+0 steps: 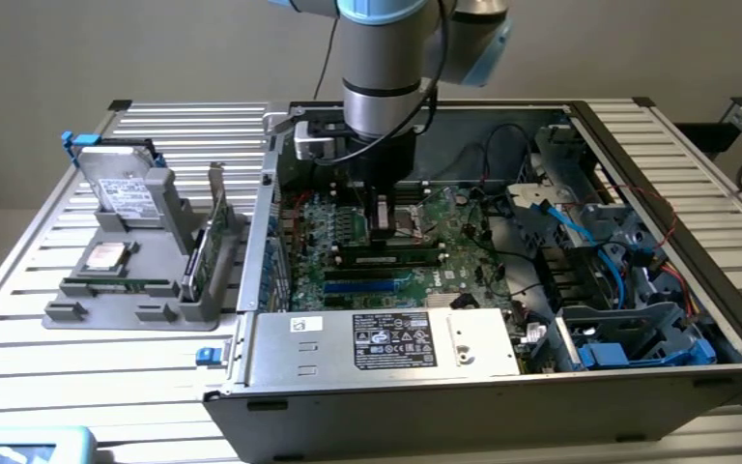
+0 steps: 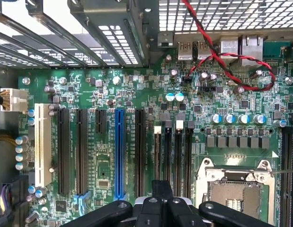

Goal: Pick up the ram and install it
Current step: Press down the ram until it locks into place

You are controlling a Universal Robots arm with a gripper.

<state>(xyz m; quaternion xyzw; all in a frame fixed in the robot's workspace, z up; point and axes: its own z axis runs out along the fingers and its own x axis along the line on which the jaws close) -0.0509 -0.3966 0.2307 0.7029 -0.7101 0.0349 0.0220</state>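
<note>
Over the motherboard (image 2: 137, 99)
One arm (image 1: 385, 58) points straight down into one case (image 1: 500, 387); gripper (image 2: 161, 208) jaws closed, empty; one ram (image 1: 116, 287) on stand.

Plain beige wall (image 1: 152, 48) behind — bare, evenly lit. Underneath, ribbed silver aluminium table (image 1: 36, 358) of slotted profiles, running across to the exterior view's right — soft diffuse light, faint shadows.

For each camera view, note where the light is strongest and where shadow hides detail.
Exterior view: the slatted table is evenly lit, while the motherboard inside the computer case lies in shade, darkest beneath the gripper. Wrist view: the case's perforated panel glares white; the motherboard is lit clearly.
</note>
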